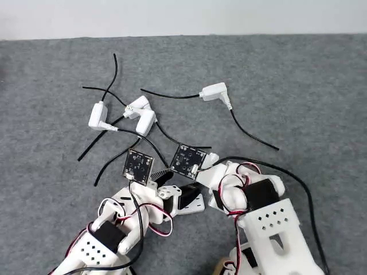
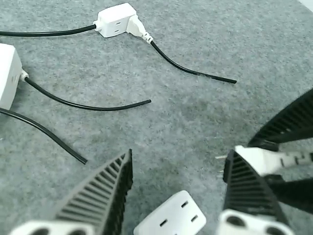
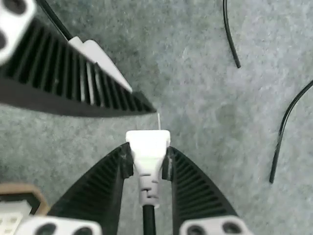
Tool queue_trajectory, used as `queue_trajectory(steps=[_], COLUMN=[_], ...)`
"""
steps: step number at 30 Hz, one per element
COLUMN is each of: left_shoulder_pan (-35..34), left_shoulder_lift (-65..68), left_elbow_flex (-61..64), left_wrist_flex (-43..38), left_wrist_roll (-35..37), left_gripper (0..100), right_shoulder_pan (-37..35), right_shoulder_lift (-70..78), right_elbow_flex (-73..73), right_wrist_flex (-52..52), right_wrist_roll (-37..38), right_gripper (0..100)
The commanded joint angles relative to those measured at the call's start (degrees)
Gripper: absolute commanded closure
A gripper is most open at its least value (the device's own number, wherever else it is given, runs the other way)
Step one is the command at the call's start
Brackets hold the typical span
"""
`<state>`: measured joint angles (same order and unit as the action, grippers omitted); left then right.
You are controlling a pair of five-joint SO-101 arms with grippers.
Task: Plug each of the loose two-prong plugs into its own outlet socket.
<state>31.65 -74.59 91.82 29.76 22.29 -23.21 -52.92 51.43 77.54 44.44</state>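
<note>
Right wrist: right gripper (image 3: 147, 152) pinches plug (image 3: 147, 141). Left wrist: left gripper (image 2: 180, 156) spread, outlet socket (image 2: 171, 218) between.

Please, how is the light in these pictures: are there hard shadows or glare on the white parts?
High view: even, soft light; the cords throw only thin, faint shadows on the grey mat. Left wrist view: no glare on the joined plug and socket, only a soft shadow at its edge. Right wrist view: the plug in the right gripper is bright but shows no glare spot.
</note>
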Motion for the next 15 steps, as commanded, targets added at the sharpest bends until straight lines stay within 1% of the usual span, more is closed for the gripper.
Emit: queue_trajectory(steps=[1,5,8,11,15], left_shoulder_pan=[0.0,0.26,0.26,0.26,0.09], left_shoulder_lift=[-0.62,-0.62,-0.62,-0.62,-0.62], left_elbow_flex=[-0.75,-0.84,-0.84,-0.84,-0.66], left_wrist_flex=[-1.32,-1.41,-1.41,-1.41,-1.32], left_wrist_roll=[0.35,0.18,0.18,0.18,0.18], left_gripper=[72,72,72,72,72], right_shoulder_pan=[-0.75,-0.75,-0.84,-3.38,-6.73], right_shoulder_lift=[-0.75,-0.84,-0.84,-0.92,-0.92], right_elbow_flex=[-1.32,-2.99,-3.52,-3.6,-5.36], right_wrist_flex=[-1.8,-1.36,-1.71,-1.63,-1.63], right_wrist_roll=[-0.79,-0.88,-3.34,-4.04,-7.21], right_gripper=[98.9,98.9,98.9,98.9,98.9])
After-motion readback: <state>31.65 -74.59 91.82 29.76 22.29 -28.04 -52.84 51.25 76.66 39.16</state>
